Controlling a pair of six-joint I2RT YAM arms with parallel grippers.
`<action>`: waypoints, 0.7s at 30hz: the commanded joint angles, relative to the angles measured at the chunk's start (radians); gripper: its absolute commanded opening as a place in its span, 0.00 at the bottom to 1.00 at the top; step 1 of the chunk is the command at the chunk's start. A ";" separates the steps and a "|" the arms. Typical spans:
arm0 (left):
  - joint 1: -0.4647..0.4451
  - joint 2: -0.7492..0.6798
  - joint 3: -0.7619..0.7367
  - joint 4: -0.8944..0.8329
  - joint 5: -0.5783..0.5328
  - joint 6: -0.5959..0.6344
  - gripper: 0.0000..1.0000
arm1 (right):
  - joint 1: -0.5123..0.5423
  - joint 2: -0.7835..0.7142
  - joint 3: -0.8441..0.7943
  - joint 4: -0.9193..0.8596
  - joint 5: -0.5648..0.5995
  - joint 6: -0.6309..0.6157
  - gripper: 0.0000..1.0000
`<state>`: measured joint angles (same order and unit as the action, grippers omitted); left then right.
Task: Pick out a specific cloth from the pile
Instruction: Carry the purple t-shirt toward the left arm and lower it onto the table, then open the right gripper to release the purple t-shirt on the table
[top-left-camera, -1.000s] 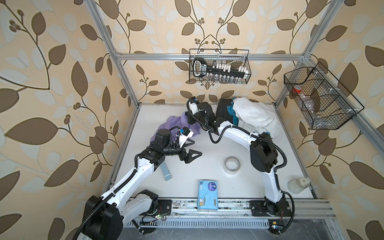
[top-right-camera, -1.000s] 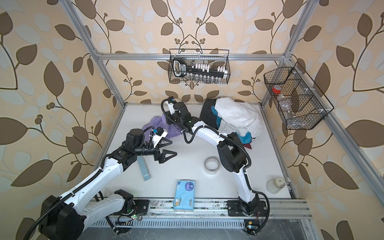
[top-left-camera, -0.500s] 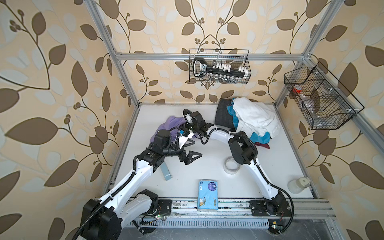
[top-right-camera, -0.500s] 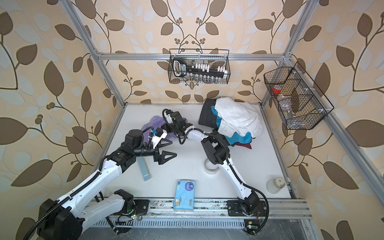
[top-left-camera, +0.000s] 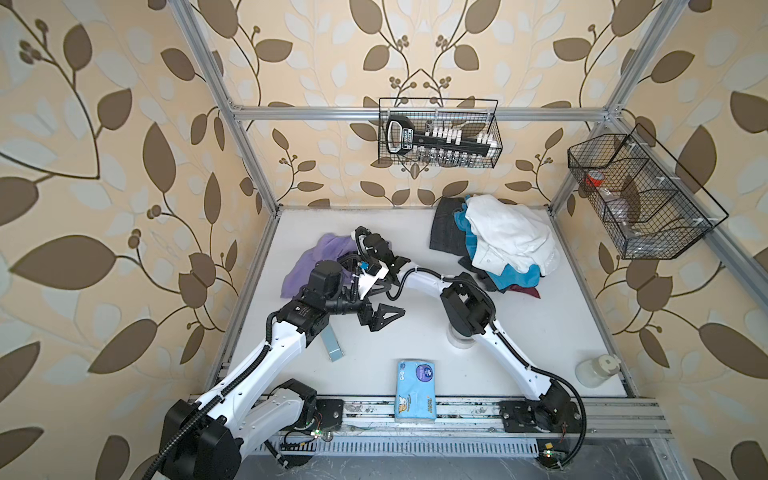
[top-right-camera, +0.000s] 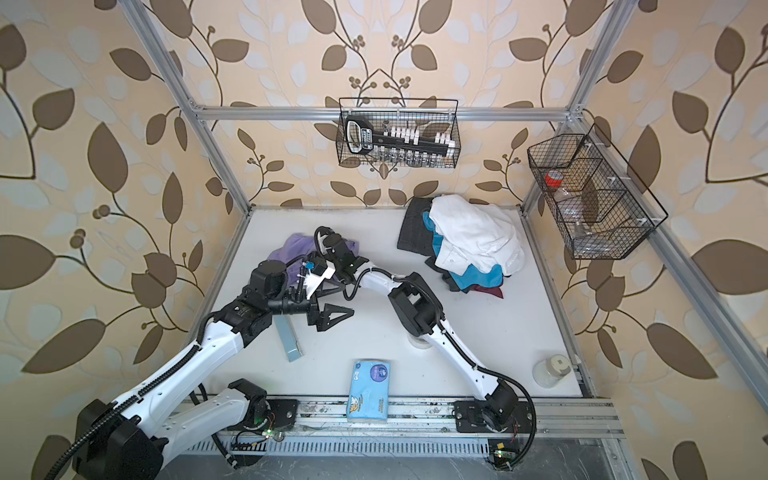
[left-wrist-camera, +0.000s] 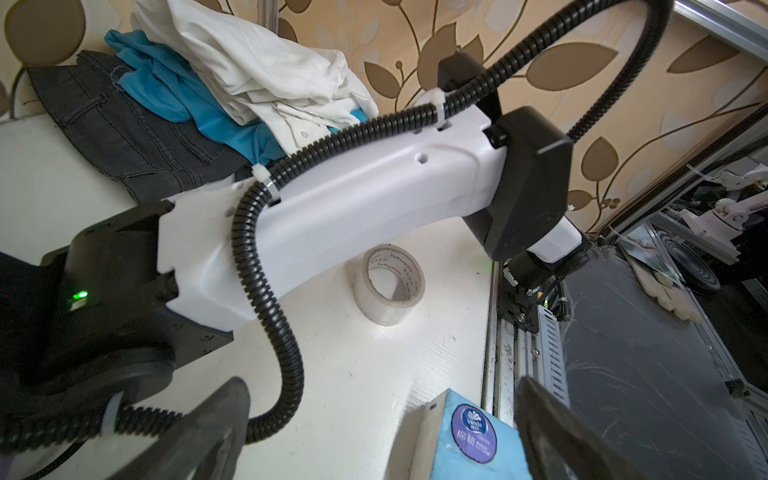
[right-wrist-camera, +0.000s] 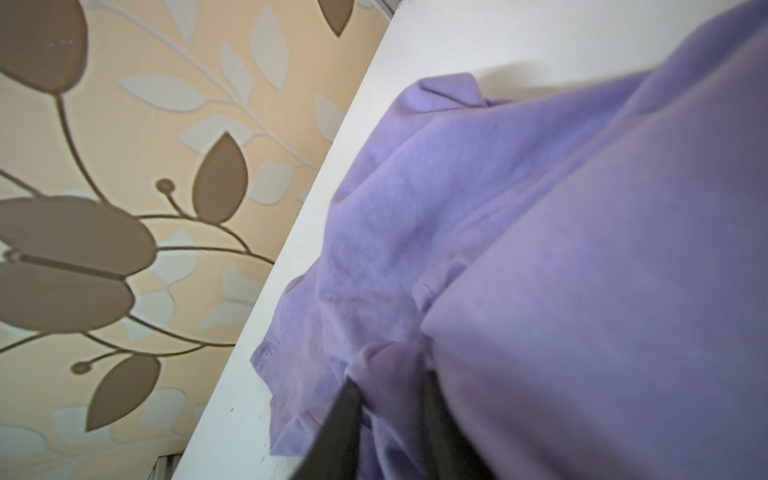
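Lilac cloth (top-left-camera: 302, 266) beside table (top-left-camera: 540, 332) edge, pile (top-left-camera: 507, 237) well apart

The cloth (top-left-camera: 302, 266) lies left of the pile (top-left-camera: 507, 237), well apart.

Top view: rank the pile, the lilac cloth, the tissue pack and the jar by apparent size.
1. pile, clearly largest
2. lilac cloth, partly hidden, but its visible part still looks bigger than the pack
3. tissue pack
4. jar, smallest
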<state>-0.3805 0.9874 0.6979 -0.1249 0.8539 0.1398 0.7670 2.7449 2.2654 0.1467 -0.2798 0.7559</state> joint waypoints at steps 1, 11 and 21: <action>-0.007 -0.023 -0.001 -0.002 0.005 0.027 0.99 | 0.000 0.002 0.005 0.005 0.028 -0.009 0.62; -0.012 -0.045 -0.007 -0.002 0.013 0.037 0.99 | -0.012 -0.234 -0.208 0.037 -0.027 -0.124 1.00; -0.023 -0.092 -0.023 0.004 0.038 0.055 0.99 | -0.072 -0.540 -0.489 -0.067 -0.057 -0.220 1.00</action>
<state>-0.3943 0.9176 0.6842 -0.1349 0.8574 0.1654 0.7136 2.3062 1.8389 0.1425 -0.3298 0.6003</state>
